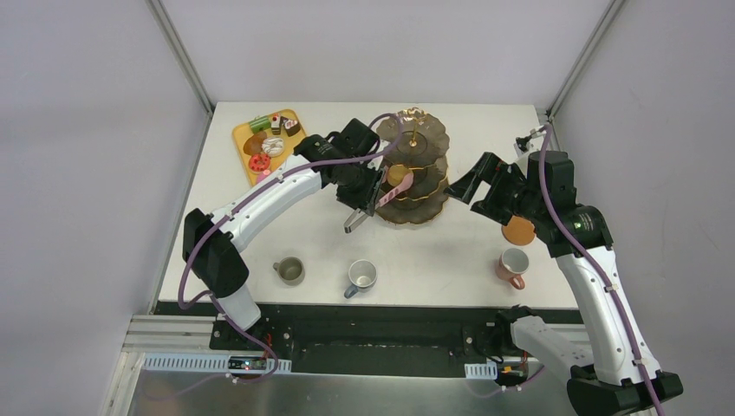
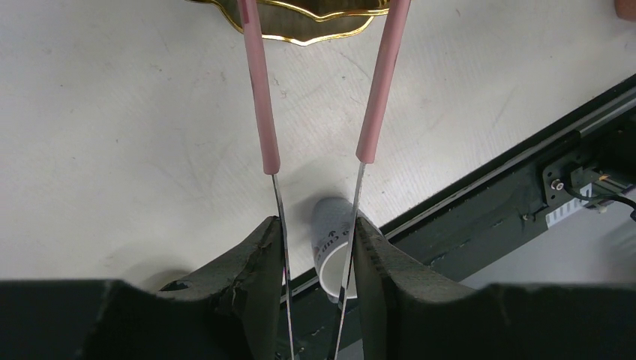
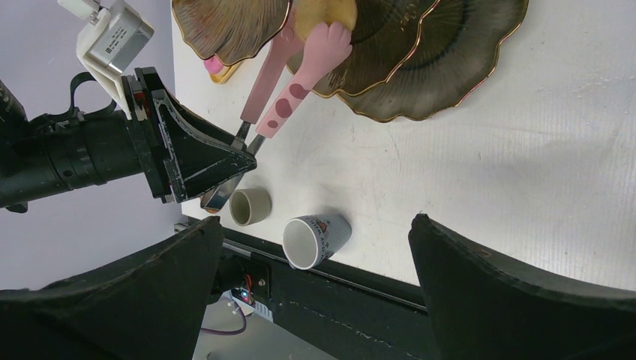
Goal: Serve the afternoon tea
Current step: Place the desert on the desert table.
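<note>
The dark gold-rimmed three-tier stand (image 1: 431, 137) stands at the back middle of the table. My left gripper (image 1: 362, 201) is shut on the metal arms of the pink-handled tongs (image 1: 387, 194), just left of the stand. The tongs' tips reach onto a middle tier around a yellow-orange round sweet (image 3: 324, 15). In the left wrist view my fingers (image 2: 259, 262) press the tongs (image 2: 259, 90) from both sides. My right gripper (image 1: 469, 186) hangs open and empty right of the stand. Doughnuts (image 1: 259, 162), macarons and small cakes lie on the tray (image 1: 245, 132).
An olive mug (image 1: 289, 270) and a grey-blue mug (image 1: 361, 276) stand near the front edge, and a pink mug (image 1: 513, 264) at the front right. A brown coaster (image 1: 518, 230) lies beside my right arm. The grey-blue mug (image 3: 315, 238) shows in the right wrist view.
</note>
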Action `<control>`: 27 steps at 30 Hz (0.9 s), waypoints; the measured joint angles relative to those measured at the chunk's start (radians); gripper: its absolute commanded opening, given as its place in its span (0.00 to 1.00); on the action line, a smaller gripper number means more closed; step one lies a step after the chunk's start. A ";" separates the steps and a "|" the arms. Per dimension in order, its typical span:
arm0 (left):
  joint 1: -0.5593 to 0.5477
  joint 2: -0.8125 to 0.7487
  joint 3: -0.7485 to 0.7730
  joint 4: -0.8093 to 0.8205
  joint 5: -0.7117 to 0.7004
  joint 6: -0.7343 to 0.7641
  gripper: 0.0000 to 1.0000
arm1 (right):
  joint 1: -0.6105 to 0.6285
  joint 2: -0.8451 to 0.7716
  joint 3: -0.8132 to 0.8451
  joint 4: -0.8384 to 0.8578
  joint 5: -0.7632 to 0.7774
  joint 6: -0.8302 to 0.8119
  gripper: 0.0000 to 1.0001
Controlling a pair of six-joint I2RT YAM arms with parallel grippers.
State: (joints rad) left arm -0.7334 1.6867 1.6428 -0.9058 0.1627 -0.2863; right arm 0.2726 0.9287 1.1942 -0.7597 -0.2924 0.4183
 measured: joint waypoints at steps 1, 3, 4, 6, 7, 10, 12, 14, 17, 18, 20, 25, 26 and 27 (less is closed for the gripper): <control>0.000 0.000 0.000 0.000 0.005 -0.003 0.38 | 0.000 0.000 0.000 0.000 0.000 0.000 0.99; 0.000 0.000 0.002 -0.004 0.012 -0.008 0.39 | 0.000 0.000 0.000 0.000 0.000 0.000 0.99; 0.000 0.000 0.004 -0.007 0.013 -0.010 0.39 | 0.000 0.000 0.000 0.000 0.000 0.000 0.99; 0.000 0.000 0.010 -0.012 0.013 -0.010 0.40 | 0.000 0.000 0.000 0.000 0.000 0.000 0.99; 0.000 0.000 0.012 -0.013 0.013 -0.011 0.40 | 0.000 0.000 0.000 0.000 0.000 0.000 0.99; 0.000 0.000 0.020 -0.019 0.013 -0.011 0.41 | 0.000 0.000 0.000 0.000 0.000 0.000 0.99; 0.000 0.000 0.025 -0.021 0.013 -0.011 0.41 | 0.000 0.000 0.000 0.000 0.000 0.000 0.99; 0.000 0.000 0.031 -0.026 0.016 -0.011 0.41 | 0.000 0.000 0.000 0.000 0.000 0.000 0.99; 0.000 0.000 0.042 -0.032 0.024 -0.011 0.41 | 0.000 0.000 0.000 0.000 0.000 0.000 0.99; 0.002 0.000 0.046 -0.037 0.029 -0.011 0.41 | 0.000 0.000 0.000 0.000 0.000 0.000 0.99; 0.002 0.000 0.054 -0.047 0.043 -0.011 0.41 | 0.000 0.000 -0.001 0.000 0.000 0.000 0.99; 0.015 -0.008 0.072 -0.078 0.071 -0.011 0.40 | 0.000 0.000 -0.010 0.001 0.000 0.000 0.99; 0.016 -0.009 0.078 -0.086 0.071 -0.010 0.40 | 0.000 0.000 -0.012 -0.001 0.000 0.000 0.99; 0.019 -0.011 0.085 -0.094 0.072 -0.009 0.40 | 0.000 0.000 -0.012 0.000 0.000 0.000 0.99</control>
State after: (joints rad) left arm -0.7139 1.6760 1.7275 -1.0000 0.2348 -0.2955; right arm 0.2726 0.9287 1.1820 -0.7597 -0.2924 0.4179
